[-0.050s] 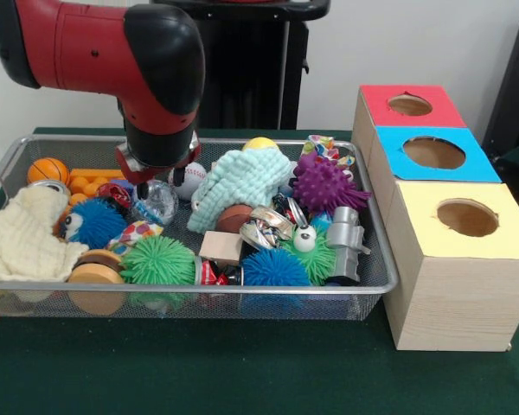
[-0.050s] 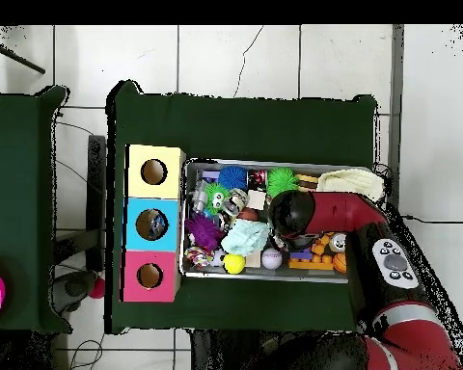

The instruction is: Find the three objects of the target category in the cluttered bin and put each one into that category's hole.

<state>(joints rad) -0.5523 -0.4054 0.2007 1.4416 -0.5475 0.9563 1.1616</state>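
- Jaws are open: the gripper is sunk into the clutter at the left-middle of the bin, and it shows below the arm's black wrist from the front; from overhead the arm covers it entirely.
- Nothing is held.
- Just beside the gripper in the front view lie a clear shiny ball, a white baseball and a blue fuzzy toy.
- Left of these, a small basketball sits in the far corner, and a pale yellow cloth drapes over the bin's left end.
- At the near rim, a green spiky ball, a wooden block and a blue spiky ball lie side by side.
- Mid-bin, a mint knitted cloth is heaped over other things, with a yellow ball behind it.
- A purple spiky ball sits toward the right end, with a grey metal piece in front of it.
- Three wooden boxes stand in a row just beside the bin's right end: red-topped box farthest, blue-topped box in the middle, yellow-topped box nearest, each with a round hole.
- Which things are of the target category cannot be told; all toys seen lie inside the bin.
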